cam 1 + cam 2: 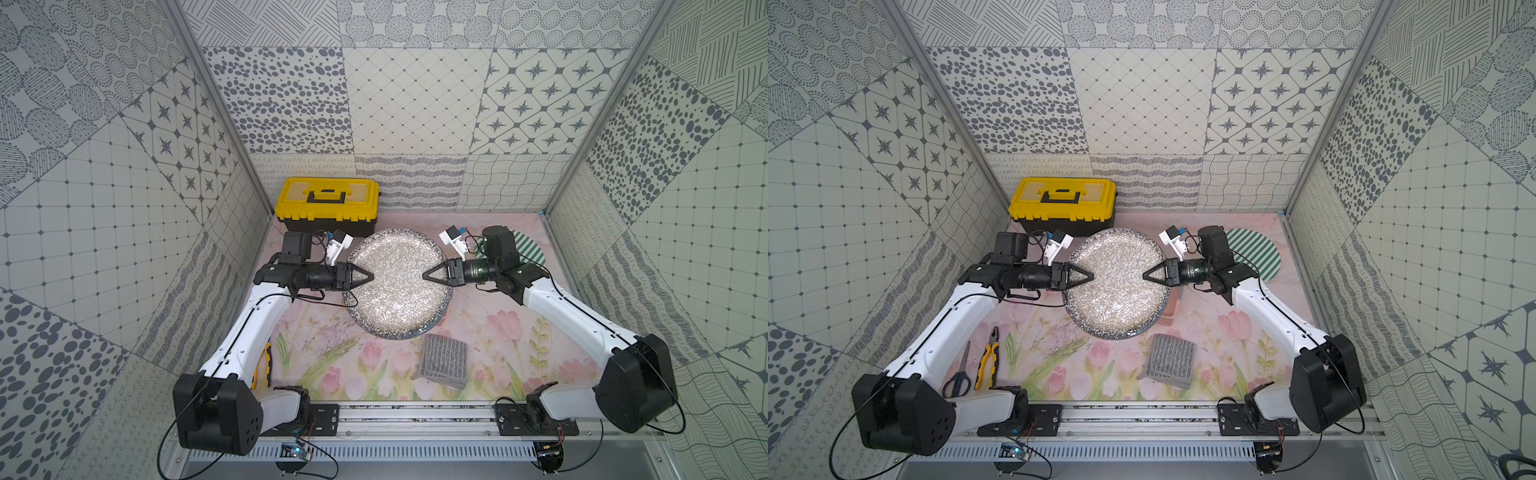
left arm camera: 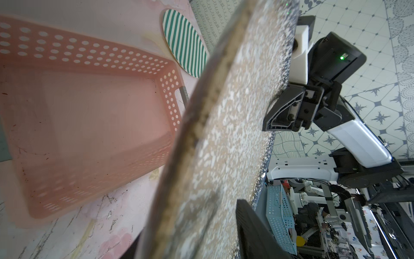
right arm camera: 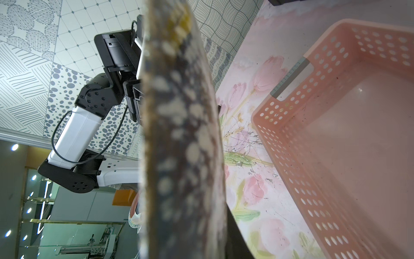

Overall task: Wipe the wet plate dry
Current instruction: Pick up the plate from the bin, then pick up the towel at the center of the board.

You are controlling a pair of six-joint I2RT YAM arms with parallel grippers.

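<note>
Speckled glossy plate (image 1: pixel 397 291), right claw (image 1: pixel 424 275) clamped on rim, left claw (image 1: pixel 372 276) straddling opposite rim, grip unclear

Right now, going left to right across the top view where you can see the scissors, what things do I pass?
In a top view: scissors → pliers → yellow toolbox → plate → grey cloth → striped round mat.

Robot lab: patterned enclosure walls (image 1: pixel 411 104), aluminium rail (image 1: pixel 415 417), rigs (image 2: pixel 310 198) beyond.
</note>
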